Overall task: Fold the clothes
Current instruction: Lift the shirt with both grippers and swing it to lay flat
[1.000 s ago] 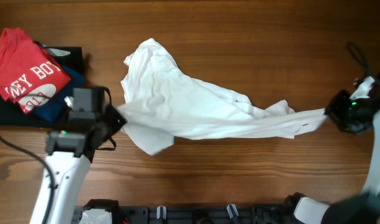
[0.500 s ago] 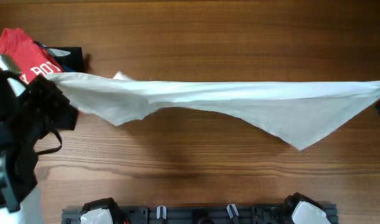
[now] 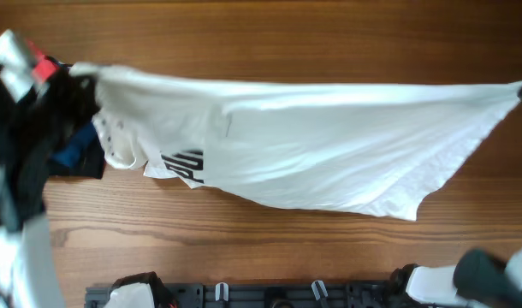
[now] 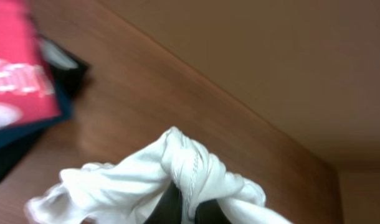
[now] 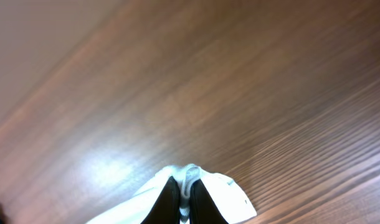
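Two tools, each closed on one end of the white T-shirt (image 3: 329, 141). The left tool (image 4: 185, 208) has dark fingers shut over a bunched, twisted hem. The right tool (image 5: 185, 200) pinches a small tuft with the fingers nearly together. My read is that the grips sit at opposite ends to pull the top edge taut across the bench (image 3: 287, 34) and let the body hang, so the cloth flattens before being laid down for a fold. The shirt spans almost the full width and sags to a point at lower right. It looks lifted, but I can't tell whether the low edge touches the wood. Only the overhead shows that span, plus the black print (image 3: 186, 164) at lower left. The grips are unreadable there, because the left one is lost in arm blur and the right one is cut by the frame edge. The wrist views settle both grips. The left wrist view also shows the red shirt (image 4: 15, 68) with white lettering stacked on the dark folded garments (image 4: 28, 130), off to one side of the held hem. The overhead shows only some navy, red and dark bits of that pile, beside the arm.
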### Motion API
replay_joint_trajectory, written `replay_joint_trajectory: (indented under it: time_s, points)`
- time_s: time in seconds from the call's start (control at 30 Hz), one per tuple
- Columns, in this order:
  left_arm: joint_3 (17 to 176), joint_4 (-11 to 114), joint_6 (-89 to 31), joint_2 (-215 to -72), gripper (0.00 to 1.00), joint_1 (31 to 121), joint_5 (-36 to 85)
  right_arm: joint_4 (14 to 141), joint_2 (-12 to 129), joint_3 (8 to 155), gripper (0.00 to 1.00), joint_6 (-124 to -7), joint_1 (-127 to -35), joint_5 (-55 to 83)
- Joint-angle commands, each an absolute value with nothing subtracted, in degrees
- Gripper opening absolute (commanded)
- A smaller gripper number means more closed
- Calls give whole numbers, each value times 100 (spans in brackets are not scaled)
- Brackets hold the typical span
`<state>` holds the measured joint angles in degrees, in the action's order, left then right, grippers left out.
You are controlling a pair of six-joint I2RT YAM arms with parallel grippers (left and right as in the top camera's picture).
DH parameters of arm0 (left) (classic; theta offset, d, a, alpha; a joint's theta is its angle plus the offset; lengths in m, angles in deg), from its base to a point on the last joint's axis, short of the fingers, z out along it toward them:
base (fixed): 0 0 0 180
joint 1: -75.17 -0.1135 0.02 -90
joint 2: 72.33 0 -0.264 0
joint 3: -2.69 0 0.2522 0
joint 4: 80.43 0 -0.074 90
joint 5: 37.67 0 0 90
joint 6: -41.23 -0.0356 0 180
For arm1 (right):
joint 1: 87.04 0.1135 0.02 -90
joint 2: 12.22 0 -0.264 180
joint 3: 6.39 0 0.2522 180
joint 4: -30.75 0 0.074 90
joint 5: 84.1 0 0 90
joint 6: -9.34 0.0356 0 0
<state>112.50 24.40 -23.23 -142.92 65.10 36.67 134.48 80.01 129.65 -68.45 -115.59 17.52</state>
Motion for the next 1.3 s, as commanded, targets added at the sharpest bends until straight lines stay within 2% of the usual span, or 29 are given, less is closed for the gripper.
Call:
replay_joint_trajectory:
  time_s: [0.0, 0.07, 0.17, 0.23, 0.33, 0.4, 0.47, 0.63, 0.73, 0.8, 1.0, 1.27]
  points:
    - [11322, 3611, -2463, -15579, 4, 7094, 3628, 12742, 9002, 12989, 4, -7149, -11297, 2058]
    - [11322, 4934, -2454, -16300, 4, 7275, 3560, 11752, 9533, 12989, 4, -6814, -11078, 2530]
    - [11552, 6416, -2061, -16799, 4, 7279, 3560, 10073, 9533, 13086, 4, -5774, -10973, 3684]
    - [12094, 6973, -1963, -16814, 4, 7155, 3565, 9405, 9310, 13501, 4, -5472, -10976, 3391]
    - [13265, 7036, -1984, -16814, 4, 6890, 3558, 9343, 9155, 14456, 4, -5617, -10976, 2823]
    - [13895, 6630, -2011, -16812, 4, 6770, 3457, 9534, 9148, 14856, 4, -5783, -10976, 2775]
    - [14107, 5720, -2207, -16790, 4, 6781, 3219, 10010, 9151, 14876, 4, -6010, -10973, 2670]
    - [13989, 2053, -3097, -17277, 4, 7164, 3202, 11979, 9435, 14646, 4, -6902, -10866, 1363]
    - [13622, 637, -3696, -17951, 4, 7373, 3289, 12893, 9795, 14198, 4, -7031, -10847, 659]
    - [13119, -13, -3958, -18440, 4, 7446, 3455, 13094, 9955, 13411, 4, -7024, -10838, 653]
    - [11141, -340, -3963, -18515, 4, 7411, 3639, 13315, 9942, 11370, 4, -7234, -10838, 742]
    - [9329, 154, -3733, -16751, 4, 7179, 4002, 13380, 9319, 10334, 4, -7013, -11177, 738]
